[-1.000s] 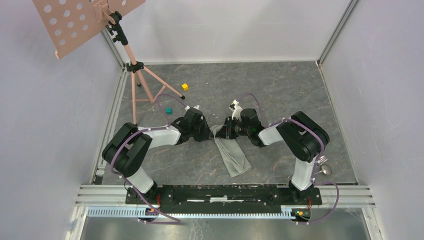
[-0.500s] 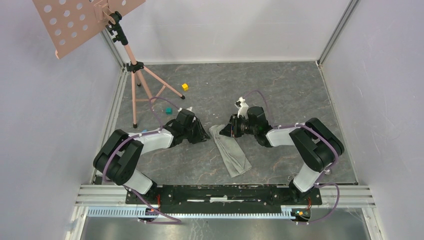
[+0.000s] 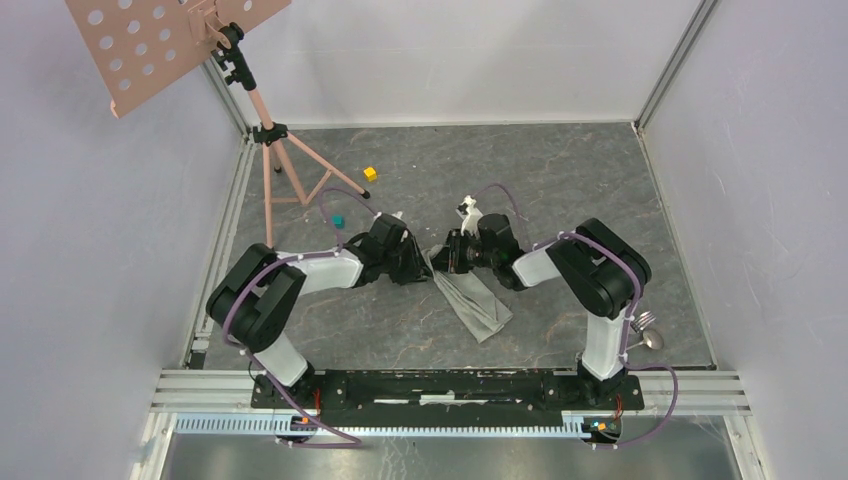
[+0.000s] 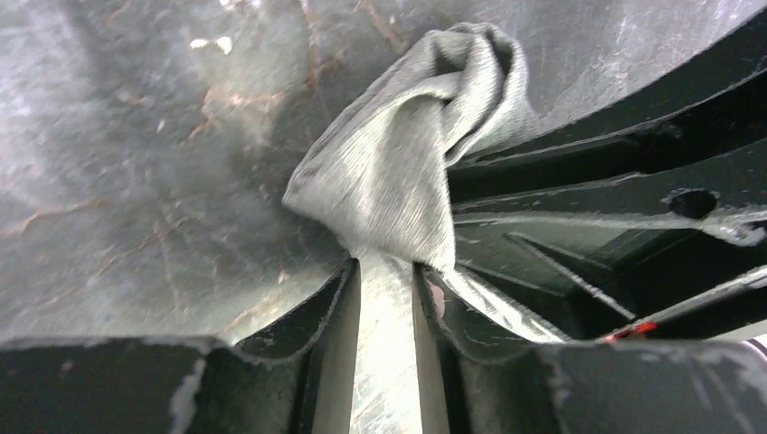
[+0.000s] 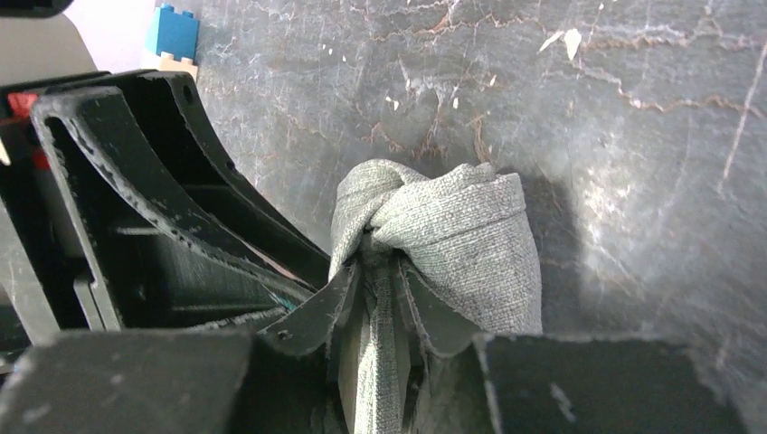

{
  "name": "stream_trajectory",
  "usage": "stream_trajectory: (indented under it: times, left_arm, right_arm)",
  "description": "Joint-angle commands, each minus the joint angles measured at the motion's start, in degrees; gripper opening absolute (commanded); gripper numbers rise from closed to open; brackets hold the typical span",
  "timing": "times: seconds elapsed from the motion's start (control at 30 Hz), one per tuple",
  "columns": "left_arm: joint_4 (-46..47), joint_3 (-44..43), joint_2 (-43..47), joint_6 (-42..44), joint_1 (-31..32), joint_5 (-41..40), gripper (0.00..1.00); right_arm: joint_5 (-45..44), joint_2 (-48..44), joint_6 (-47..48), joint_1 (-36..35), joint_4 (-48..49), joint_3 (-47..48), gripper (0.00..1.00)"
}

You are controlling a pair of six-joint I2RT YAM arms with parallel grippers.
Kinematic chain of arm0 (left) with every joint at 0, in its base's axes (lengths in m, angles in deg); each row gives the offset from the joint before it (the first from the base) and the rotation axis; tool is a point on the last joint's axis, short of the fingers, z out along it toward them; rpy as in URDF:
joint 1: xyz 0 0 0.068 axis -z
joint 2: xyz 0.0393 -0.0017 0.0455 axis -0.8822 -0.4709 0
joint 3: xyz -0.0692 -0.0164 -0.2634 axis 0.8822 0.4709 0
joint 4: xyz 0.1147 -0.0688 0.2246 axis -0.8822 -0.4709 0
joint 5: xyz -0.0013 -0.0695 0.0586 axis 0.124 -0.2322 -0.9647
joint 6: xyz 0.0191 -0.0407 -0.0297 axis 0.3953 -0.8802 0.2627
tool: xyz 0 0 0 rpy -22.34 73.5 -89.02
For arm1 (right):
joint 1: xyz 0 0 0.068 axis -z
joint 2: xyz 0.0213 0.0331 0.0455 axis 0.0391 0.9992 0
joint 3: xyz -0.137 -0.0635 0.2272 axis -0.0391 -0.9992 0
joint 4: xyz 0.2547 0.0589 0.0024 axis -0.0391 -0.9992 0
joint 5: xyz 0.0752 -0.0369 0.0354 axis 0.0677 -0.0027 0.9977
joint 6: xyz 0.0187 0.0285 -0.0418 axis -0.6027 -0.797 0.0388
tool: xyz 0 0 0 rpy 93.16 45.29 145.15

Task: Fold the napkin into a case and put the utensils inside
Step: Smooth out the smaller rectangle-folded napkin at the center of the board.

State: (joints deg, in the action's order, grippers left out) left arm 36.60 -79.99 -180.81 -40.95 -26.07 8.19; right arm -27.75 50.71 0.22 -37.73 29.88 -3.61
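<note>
**Right gripper pinches the napkin's far end**

Seen from above, the napkin (image 3: pixel 478 308) lies on the table (image 3: pixel 570 190) as a long, narrow strip. It runs from the point where the two grippers meet, down and to the right, toward the near edge. The left gripper (image 3: pixel 418 264) and right gripper (image 3: pixel 446 260) face each other tip to tip over its far end, very close together.

In the left wrist view, the left gripper (image 4: pixel 384 269) has its jaws partly open at the edge of the napkin (image 4: pixel 398 172), with bare table between them. Beyond the tips the cloth bulges into a twisted lump on the table. The right gripper's black frame (image 4: pixel 597 172) sits just beside that lump, against the cloth.

In the right wrist view, the right gripper (image 5: pixel 378 273) is clamped on the napkin (image 5: pixel 452 226), jaws nearly together with a strip of cloth squeezed between them. A rounded bunch stands up past the tips. The left gripper (image 5: pixel 136 199) is just to the left of it.

The utensils (image 3: pixel 651 337) lie well apart from the napkin, near the table's right near corner, beside the right arm and partly hidden by it. A yellow cube (image 3: pixel 370 173) and a teal cube (image 3: pixel 338 220) sit on the far left part of the table, near the legs of a stand (image 3: pixel 265 130).
</note>
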Motion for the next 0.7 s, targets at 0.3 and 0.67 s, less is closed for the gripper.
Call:
stream_trajectory:
  times: [0.3,0.67]
  left_arm:
    - [-15.69,-6.17,10.69,6.65,-0.67,-6.14,0.31]
    - [-11.28,-15.41,-5.33,7.03,1.17,-0.85,0.23]
  right_arm:
    - [1.60,-11.38,6.41,2.64,-4.80,-5.26,0.25]
    - [0.20,-1.83,5.44,-1.19,-2.82,-1.85,0.07]
